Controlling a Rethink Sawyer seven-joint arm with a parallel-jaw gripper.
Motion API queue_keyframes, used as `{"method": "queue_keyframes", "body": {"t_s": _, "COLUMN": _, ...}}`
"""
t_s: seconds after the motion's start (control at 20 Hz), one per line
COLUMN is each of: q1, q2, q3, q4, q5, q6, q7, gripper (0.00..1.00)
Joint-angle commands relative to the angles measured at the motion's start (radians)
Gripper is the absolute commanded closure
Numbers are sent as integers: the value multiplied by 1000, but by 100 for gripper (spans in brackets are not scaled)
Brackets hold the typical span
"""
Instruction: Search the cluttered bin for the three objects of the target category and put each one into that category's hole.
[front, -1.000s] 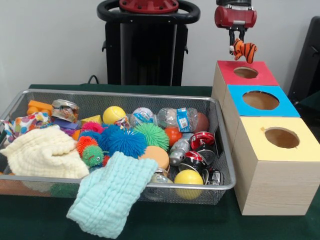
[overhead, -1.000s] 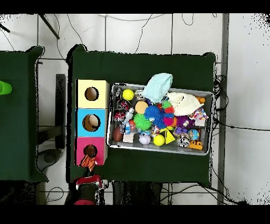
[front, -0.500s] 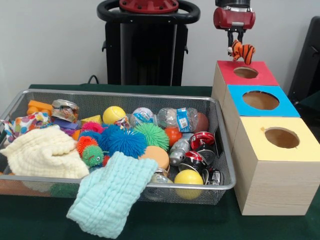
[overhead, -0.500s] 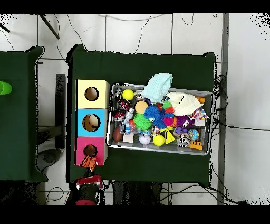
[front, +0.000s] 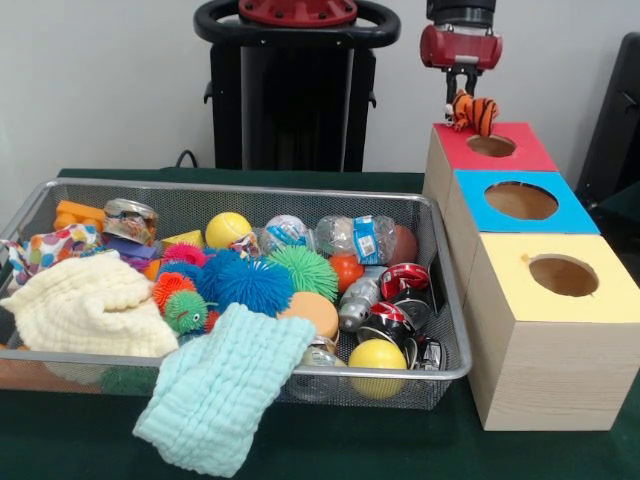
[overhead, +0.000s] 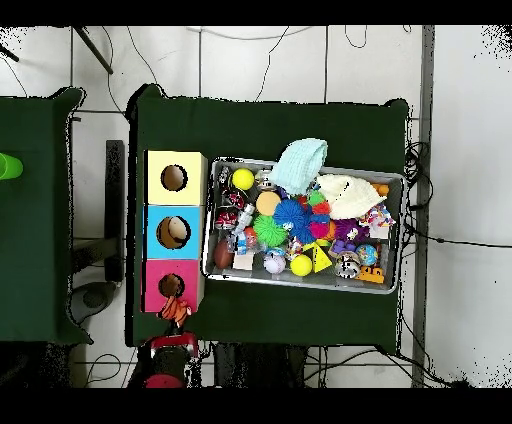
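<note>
While gripper (front: 458, 88) holds tiger (front: 472, 110) — above red box (front: 500, 155).

Wire-mesh metal bin (front: 250, 195), thin shiny rim, at frame centre. Mint cloth (front: 225, 390) over its lower edge: soft, waffle-textured, matt; cream cloth (front: 85, 310) at left alike. Blue spiky ball (front: 250, 283) and green spiky ball (front: 303, 270): rubbery, bristly. Yellow ball (front: 377, 357): smooth, slight sheen. Clear plastic bottle (front: 362, 238): glossy. Boxes (front: 540, 350) at right: pale wood-grain sides, matt coloured tops. Tiger toy (front: 472, 111), upper right: fuzzy plush. Table cover (front: 400, 450): dark green matt cloth.
</note>
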Motion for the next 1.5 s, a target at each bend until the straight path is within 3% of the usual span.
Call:
{"method": "queue_keyframes", "body": {"t_s": 0.05, "q1": 22, "q2": 157, "q3": 39, "q4": -171, "q5": 124, "q6": 9, "q7": 126, "gripper": 100}}
{"method": "queue_keyframes", "body": {"t_s": 0.45, "q1": 82, "q2": 222, "q3": 14, "q4": -248, "q5": 241, "q6": 61, "q7": 89, "gripper": 100}}
{"method": "queue_keyframes", "body": {"t_s": 0.6, "q1": 102, "q2": 215, "q3": 6, "q4": -268, "q5": 284, "q6": 112, "q7": 82, "gripper": 100}}
{"method": "queue_keyframes", "body": {"t_s": 0.9, "q1": 99, "q2": 140, "q3": 11, "q4": -263, "q5": 292, "q6": 213, "q7": 88, "gripper": 100}}
{"method": "queue_keyframes", "body": {"t_s": 1.15, "q1": 66, "q2": 75, "q3": 36, "q4": -232, "q5": 258, "q6": 207, "q7": 138, "gripper": 100}}
{"method": "queue_keyframes", "body": {"t_s": 1.5, "q1": 7, "q2": -106, "q3": 65, "q4": -203, "q5": 204, "q6": 332, "q7": 129, "gripper": 100}}
